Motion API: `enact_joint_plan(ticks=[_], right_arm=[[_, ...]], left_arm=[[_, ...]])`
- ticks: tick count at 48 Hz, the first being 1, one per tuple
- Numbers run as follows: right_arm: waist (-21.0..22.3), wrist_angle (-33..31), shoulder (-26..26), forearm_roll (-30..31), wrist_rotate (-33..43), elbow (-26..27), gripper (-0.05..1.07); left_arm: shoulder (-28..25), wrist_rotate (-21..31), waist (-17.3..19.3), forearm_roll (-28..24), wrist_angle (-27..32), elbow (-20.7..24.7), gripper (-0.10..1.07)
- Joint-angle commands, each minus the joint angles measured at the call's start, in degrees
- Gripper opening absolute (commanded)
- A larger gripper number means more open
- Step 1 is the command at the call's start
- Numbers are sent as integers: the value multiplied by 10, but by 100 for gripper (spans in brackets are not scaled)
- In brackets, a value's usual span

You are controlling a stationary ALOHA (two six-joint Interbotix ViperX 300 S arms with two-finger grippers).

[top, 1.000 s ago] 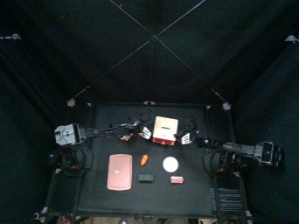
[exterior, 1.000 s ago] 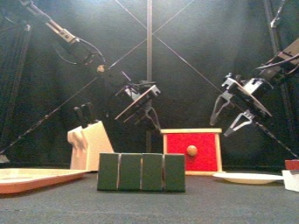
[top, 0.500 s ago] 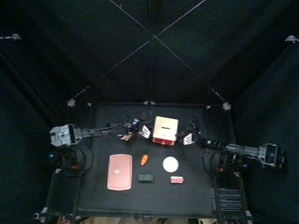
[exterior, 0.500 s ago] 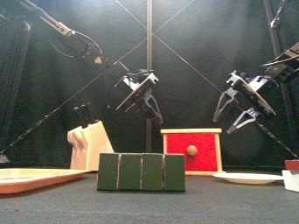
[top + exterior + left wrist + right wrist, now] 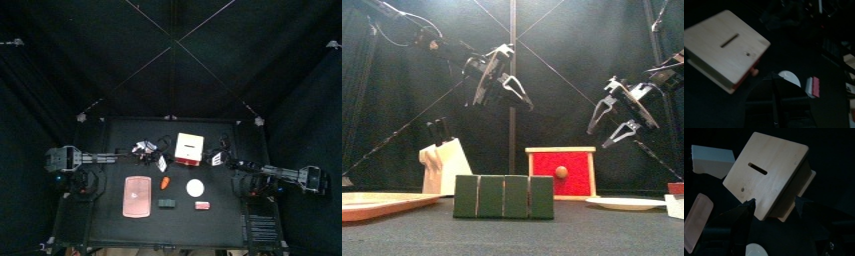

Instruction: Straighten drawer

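Observation:
The drawer (image 5: 191, 149) stands at the table's back middle, with a tan top and a red face with a round knob (image 5: 560, 172) toward the front. My left gripper (image 5: 497, 82) hangs open and empty, high above the table, up and to the left of the drawer. It is left of the drawer in the top view (image 5: 150, 152). My right gripper (image 5: 624, 112) hangs open and empty above and right of the drawer. The right wrist view shows the drawer's top (image 5: 767, 175) between its spread jaws. The left wrist view shows the top (image 5: 724, 50) off to one side.
A pale knife block (image 5: 442, 165) stands left of the drawer. In front lie a pink tray (image 5: 135, 195), a small orange piece (image 5: 164, 184), a white plate (image 5: 195, 187), a dark green block (image 5: 504, 196) and a red-and-white block (image 5: 202, 205).
My left gripper has risen and shifted slightly toward the front. My right gripper has lifted slightly. The drawer has not moved.

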State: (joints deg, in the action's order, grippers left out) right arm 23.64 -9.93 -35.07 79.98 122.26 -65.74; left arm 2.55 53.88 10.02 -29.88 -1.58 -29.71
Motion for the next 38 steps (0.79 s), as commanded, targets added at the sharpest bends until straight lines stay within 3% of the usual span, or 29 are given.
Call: enact_joint_plan(ticks=[1,12,30,38], right_arm=[[0,0,-12,1,-1,1,95],[-1,0,-31,2,-1,-6,95],[0,-2,-35,3,0,-7,95],[0,-2,-39,4,0,-5,95]], left_arm=[[26,-1,-10,-2,-11,-7,28],[40,-1,-25,-2,-32,-36,28],[34,-1,-32,-1,-140,-64,29],[27,0,-33,0,-157,-73,29]])
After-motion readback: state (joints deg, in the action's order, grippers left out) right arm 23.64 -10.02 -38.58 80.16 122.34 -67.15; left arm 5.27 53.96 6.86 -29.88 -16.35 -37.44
